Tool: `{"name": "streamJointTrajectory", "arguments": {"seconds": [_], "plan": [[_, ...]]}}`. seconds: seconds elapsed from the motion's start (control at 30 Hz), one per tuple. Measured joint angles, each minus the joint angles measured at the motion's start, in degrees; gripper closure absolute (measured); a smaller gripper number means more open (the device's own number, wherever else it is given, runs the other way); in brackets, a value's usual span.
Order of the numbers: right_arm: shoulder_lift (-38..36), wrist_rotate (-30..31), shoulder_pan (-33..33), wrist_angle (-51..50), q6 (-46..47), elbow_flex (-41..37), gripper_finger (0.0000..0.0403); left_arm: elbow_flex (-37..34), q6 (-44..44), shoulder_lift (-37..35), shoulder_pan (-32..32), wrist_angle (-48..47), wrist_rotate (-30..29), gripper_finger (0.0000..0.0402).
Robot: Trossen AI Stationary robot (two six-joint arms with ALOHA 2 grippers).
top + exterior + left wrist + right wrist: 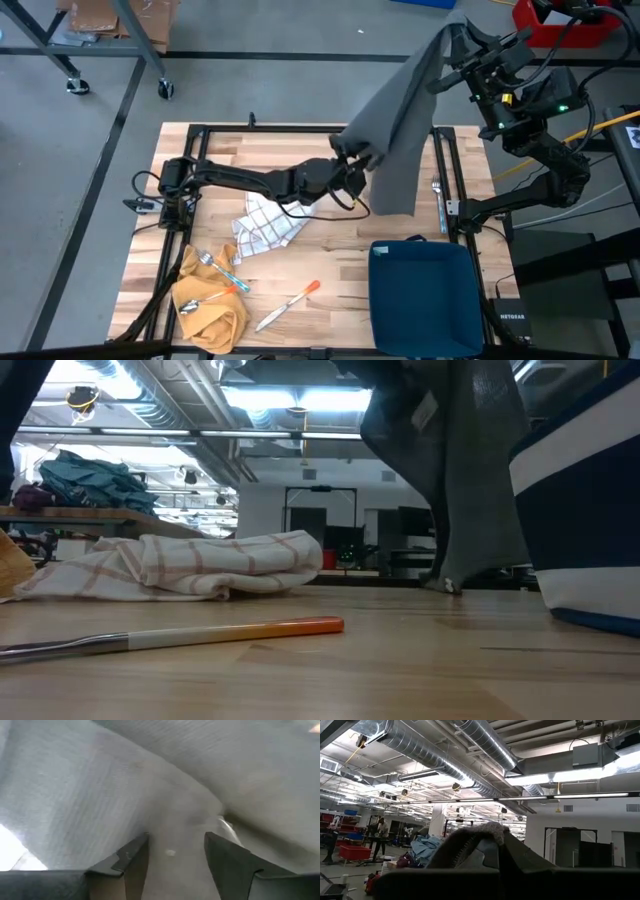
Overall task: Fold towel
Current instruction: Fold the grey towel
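grey towel [400, 120]: hanging in the air over the far right part of the table, top corner raised high, lower edge dangling just above the wood; in low view a dark sheet [470, 480] hanging down, bottom corner close to the tabletop.
right gripper [462, 38]: clenched on the towel's top corner, held high beyond the table's far right edge; cloth bunched between the fingers [485, 845] in right wrist view.
left gripper [352, 152]: at the towel's left edge, mid-height, over the table's centre; fingers [131, 857] spread apart with grey cloth filling the gap and beyond; cannot tell whether the cloth is pinched.
table [300, 270]: light wooden top, black frame around it.
checked cloth [262, 228]: white with thin lines, crumpled, near the centre under the left arm.
yellow cloth [210, 305]: crumpled at the near left corner, a fork and a spoon [215, 282] on it.
orange-handled tool [288, 304]: flat on the wood, between the yellow cloth and the blue bin.
blue bin [425, 295]: near right corner, empty side facing up.
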Motion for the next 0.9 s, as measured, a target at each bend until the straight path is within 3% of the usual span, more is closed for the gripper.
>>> {"name": "streamJointTrajectory", "arguments": {"seconds": [0.3,0.57,0.77,0.9], "plan": [[0.0,0.0,0.0,0.0,0.0,0.0,0.0402,0.0,0.0,-0.1,1.6,3.8,-10.3,0.0220],[0.0,0.0,0.0,-1.5,0.0,0.0,0.0402,0.0,6.7,-0.1,3.5,17.0,-27.4,0.0220],[0.0,0.0,0.0,-1.5,0.0,0.0,0.0402,0.0,1.3,-0.3,1.1,18.2,-27.3,0.0220],[0.0,0.0,0.0,-1.4,0.0,0.0,0.0402,0.0,-4.8,-0.3,-3.0,17.8,-21.5,0.0220]]}}
